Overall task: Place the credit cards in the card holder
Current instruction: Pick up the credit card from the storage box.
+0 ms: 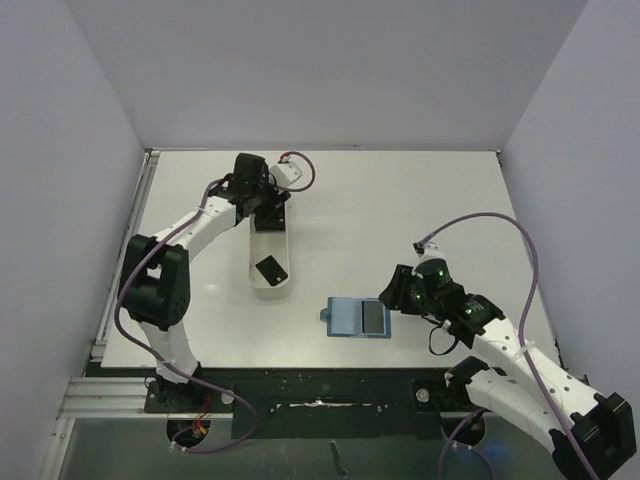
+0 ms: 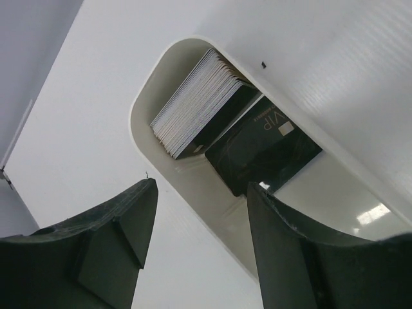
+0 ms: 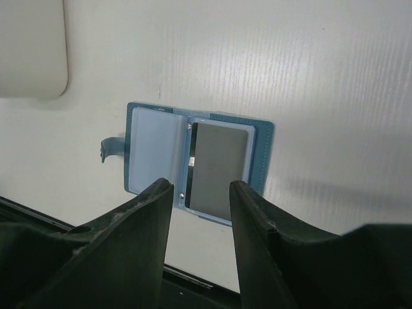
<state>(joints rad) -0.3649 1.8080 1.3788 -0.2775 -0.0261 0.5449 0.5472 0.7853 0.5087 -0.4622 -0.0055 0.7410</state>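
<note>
- Likely step in hand: fetching another card from the tray for the card holder (image 1: 358, 318).
- Left end effector (image 2: 201, 193) above the long white tray (image 2: 141, 109), fingers spread wide, nothing between them.
- Right end effector (image 3: 201, 193) low over the bench (image 1: 420, 200), just to the right of the holder, also parted and empty.
- To do it well: aim for the loose card (image 2: 264, 148) lying flat beside the stack, not the stack itself, to avoid lifting several at once.
- Lower slowly with one finger on each side of that card, clear of the tray wall, then close on a single edge.
- Keep the right end effector near the holder, ready to steady it against sliding as a card goes in.
- Credit cards (image 2: 199, 103): thin, black-faced with pale edges, packed as a stack standing on edge and leaning at a rounded end of the tray.
- Loose card: glossy black, pale "VIP" lettering and a small light patch near one corner, touching the foot of the stack.
- Card holder: teal-blue, lying open and flat on the bench, well apart from the tray, toward the right arm.
- Two panels side by side with clear pockets: one empty and pale, the other filled by a dark grey card (image 3: 219, 170).
- Small closure tab (image 3: 106, 149) jutting from the outer edge of the empty panel.
- Task judged partly done: one card seated, many left in the tray.
</note>
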